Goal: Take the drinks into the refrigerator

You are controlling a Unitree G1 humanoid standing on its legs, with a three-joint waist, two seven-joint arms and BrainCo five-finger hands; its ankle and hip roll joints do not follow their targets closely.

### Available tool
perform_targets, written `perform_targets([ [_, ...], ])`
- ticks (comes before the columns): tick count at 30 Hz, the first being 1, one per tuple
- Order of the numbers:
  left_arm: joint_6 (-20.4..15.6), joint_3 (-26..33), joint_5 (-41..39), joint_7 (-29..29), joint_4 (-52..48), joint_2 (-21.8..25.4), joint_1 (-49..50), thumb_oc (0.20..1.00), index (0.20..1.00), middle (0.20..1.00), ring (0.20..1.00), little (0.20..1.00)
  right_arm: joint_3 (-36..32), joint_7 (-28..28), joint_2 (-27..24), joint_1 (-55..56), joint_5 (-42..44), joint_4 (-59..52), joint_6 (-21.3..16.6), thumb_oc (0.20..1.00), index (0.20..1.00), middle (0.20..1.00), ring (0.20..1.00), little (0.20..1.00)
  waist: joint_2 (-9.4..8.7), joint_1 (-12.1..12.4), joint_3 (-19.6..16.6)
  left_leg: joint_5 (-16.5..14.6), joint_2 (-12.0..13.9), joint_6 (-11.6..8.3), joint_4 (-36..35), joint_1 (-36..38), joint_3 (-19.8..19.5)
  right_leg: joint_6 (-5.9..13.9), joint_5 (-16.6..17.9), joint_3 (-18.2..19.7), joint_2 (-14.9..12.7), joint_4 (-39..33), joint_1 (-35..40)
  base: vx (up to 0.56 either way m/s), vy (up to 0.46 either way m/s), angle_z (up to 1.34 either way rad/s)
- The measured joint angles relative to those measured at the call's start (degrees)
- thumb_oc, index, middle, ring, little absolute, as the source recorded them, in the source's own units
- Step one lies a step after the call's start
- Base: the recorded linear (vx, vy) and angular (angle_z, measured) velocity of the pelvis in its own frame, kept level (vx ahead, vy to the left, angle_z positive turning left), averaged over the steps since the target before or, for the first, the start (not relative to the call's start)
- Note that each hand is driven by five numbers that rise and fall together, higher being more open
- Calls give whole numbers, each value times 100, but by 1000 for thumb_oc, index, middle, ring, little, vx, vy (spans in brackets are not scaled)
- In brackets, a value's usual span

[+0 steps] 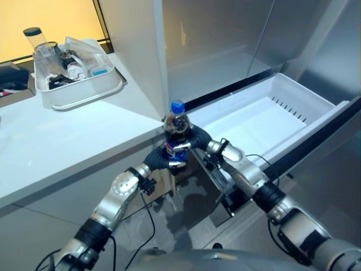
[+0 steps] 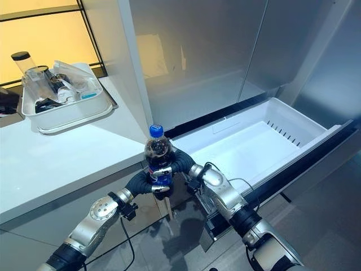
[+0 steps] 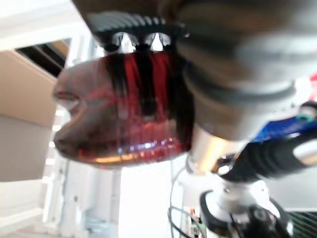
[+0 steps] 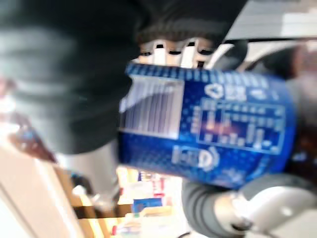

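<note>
Both robot hands are meeting on one cola bottle (image 1: 177, 135), held upright in the air just off the table (image 1: 67, 147) edge, at the near-left corner of the open refrigerator drawer (image 1: 265, 121). Left robot hand (image 1: 161, 159) is coming in from lower left with its fingers curling round the bottle's lower body and blue label. Right robot hand (image 1: 194, 140) is coming in from the right and wrapping the bottle higher up, above the left hand; its wrist view is showing the blue label (image 4: 208, 131) pressed against its fingers and thumb. Left wrist view is showing the dark cola body (image 3: 124, 114) right against its own fingers. Blue cap (image 2: 156, 131) is sitting on top, above both hands.

Drawer is standing pulled out, white inside, nothing lying in it. Refrigerator doors (image 2: 225, 51) above it are closed.

White tray (image 1: 79, 84) is sitting well back on the table, far left, holding a clear container with a dark lid (image 1: 35, 36) and some small items too jumbled to make out.
</note>
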Motion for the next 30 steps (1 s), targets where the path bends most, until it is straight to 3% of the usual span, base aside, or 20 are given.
perform_targets([
  [3,0,7,-66,4,3,17,0,200,200,200,200,200,-28,-114,9,52,-65,-4,-12,200,200,200,200,200,-4,35,-3,0,0,0,0,-5,-7,0,0,-6,0,0,-1,0,0,0],
  [4,0,4,-109,5,4,-3,6,429,429,429,429,429,-47,-190,37,87,-74,-6,-30,200,200,200,200,200,-4,103,-3,0,-1,0,0,-7,-7,0,0,-6,-1,1,-2,0,0,0],
  [5,0,11,-109,5,3,-37,9,1000,1000,1000,1000,1000,-69,-239,39,124,-83,-25,-56,200,200,200,200,200,-7,111,-5,0,-2,0,0,-8,-8,0,-1,-7,-1,1,-3,0,0,0],
  [11,-91,57,-121,-74,-245,-345,470,1000,1000,1000,1000,1000,-471,-507,22,597,-281,-153,-52,200,200,200,200,200,-41,219,-27,0,-10,1,-1,-42,-65,10,-17,-54,-12,0,-1,1,-3,5],
  [14,-209,494,-217,-55,-394,-597,967,1000,1000,1000,1000,1000,-1003,-770,-199,1109,-391,-339,-47,200,200,200,200,200,-54,291,-34,7,-10,10,-3,-121,-125,15,-27,-86,-13,0,-46,1,-5,9],
  [19,-401,1280,-234,106,-500,-601,1582,1000,1000,1000,1000,1000,-1959,-1126,-544,1714,-385,-792,-60,200,200,200,200,200,-52,281,-32,7,-21,12,-3,-143,-167,37,-51,-145,-27,0,-38,2,-2,5],
  [30,-407,1678,-222,72,-514,-573,1927,1000,1000,1000,1000,1000,-3615,-1668,-964,1904,-223,-1356,-291,200,200,200,200,200,-51,273,-1,13,-33,21,-4,-228,-165,45,-55,-145,-36,-1,-113,1,2,1],
])
